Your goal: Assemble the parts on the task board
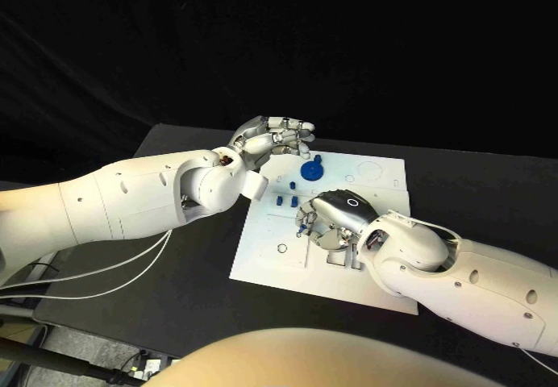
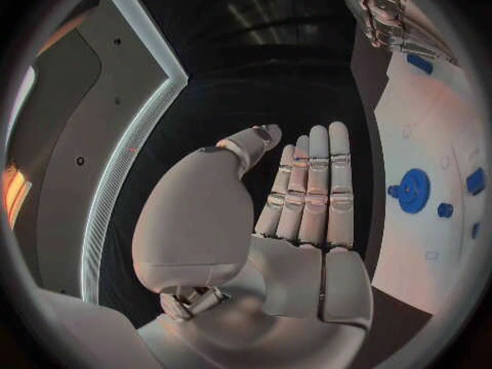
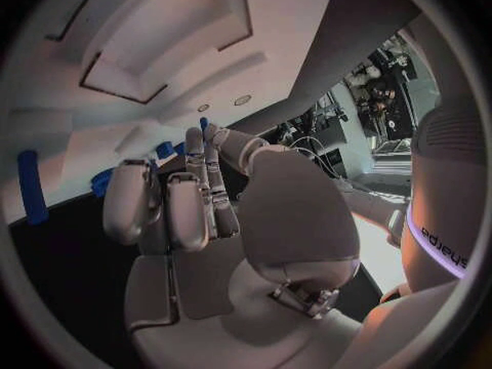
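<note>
My right hand (image 1: pixel 331 216) is hovering mid-frame over the white task board (image 1: pixel 384 181), fingers curled down among small blue parts (image 1: pixel 286 201); whether they are pinching one, I cannot tell. My left hand (image 1: pixel 271 139), fingers straight together and empty, is waiting upper-left of the round blue gear (image 1: pixel 312 170), which lies nearer it.

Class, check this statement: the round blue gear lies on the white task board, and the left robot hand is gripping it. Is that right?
Not quite. The blue gear does lie on the white task board, but the left robot hand holds nothing: the left wrist view shows its fingers straight and empty, apart from the gear.
</note>
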{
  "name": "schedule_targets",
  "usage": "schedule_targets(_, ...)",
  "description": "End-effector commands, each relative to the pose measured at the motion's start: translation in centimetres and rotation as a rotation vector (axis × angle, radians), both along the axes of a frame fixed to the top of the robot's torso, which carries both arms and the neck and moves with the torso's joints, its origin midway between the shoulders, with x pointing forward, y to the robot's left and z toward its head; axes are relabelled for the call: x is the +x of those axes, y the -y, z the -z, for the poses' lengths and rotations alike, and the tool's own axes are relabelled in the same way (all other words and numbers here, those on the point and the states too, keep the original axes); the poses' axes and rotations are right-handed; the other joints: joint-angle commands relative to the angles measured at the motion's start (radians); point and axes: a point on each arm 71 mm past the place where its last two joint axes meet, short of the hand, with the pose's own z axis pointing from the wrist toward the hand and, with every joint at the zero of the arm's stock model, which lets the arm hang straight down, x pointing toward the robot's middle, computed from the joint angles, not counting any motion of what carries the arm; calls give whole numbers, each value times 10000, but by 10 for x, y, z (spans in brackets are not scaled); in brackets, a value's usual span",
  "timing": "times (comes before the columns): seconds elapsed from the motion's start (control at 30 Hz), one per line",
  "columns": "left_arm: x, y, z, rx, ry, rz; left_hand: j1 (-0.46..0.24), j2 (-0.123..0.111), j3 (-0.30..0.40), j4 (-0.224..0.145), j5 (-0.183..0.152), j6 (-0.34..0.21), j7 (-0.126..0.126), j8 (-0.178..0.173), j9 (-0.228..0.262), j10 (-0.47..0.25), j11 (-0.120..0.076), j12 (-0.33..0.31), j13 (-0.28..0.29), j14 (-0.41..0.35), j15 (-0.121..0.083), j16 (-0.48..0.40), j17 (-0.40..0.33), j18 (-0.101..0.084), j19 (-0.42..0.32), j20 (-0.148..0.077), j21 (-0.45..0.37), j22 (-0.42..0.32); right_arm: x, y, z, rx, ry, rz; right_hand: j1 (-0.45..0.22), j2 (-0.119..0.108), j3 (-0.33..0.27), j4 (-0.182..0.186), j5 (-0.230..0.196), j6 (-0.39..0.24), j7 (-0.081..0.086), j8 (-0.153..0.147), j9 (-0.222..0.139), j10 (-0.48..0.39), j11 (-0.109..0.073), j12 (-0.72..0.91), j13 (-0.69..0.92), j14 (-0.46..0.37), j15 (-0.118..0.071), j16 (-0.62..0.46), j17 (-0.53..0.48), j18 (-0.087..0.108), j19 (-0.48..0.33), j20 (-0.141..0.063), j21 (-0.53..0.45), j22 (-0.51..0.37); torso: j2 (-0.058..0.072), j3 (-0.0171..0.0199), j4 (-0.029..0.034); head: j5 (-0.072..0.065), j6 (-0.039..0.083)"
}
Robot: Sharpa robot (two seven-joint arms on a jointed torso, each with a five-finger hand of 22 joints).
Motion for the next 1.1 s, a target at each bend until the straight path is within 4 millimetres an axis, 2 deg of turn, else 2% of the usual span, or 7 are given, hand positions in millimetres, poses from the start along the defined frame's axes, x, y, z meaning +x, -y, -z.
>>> schedule_targets(0.03, 0, 3, -2, -117, 29, 154, -35, 86, -18, -22, -6, -45, 22, -62, -16, -76, 16, -48, -4, -87, -2, -39, 16, -31, -66, 9, -38, -11, -2, -2, 3, -132, -136, -200, -53, 79, 6, 49, 38, 55, -8, 22, 16, -46, -54, -66, -6, 262, -33, 27, -11, -104, 53, -10, -14, 754, -5, 6, 6, 16, -17)
schedule_targets(0.83, 0, 3, -2, -72, -13, 192, -54, 90, -36, -14, -8, -54, 28, -72, -17, -93, 21, -53, -1, -103, 5, -40, 30, -29, -76, 19, -57, -19, 2, -5, 13, -435, -265, -142, -70, 96, 3, 56, 42, 38, -8, 15, 25, -51, -52, -83, -8, 265, -30, 36, 4, -102, 47, -8, -25, 753, 10, 13, 0, 63, -19)
schedule_targets(1.1, 0, 3, -2, -67, -13, 208, -54, 90, -36, -14, -8, -54, 28, -72, -17, -93, 21, -53, -1, -103, 5, -40, 30, -29, -76, 19, -57, -19, 1, -6, 17, -702, -380, -243, -72, 105, 4, 56, 41, 32, -8, 14, 30, -50, -52, -89, -8, 265, -30, 39, 8, -104, 52, -7, -14, 762, -1, 3, -3, 60, -19)
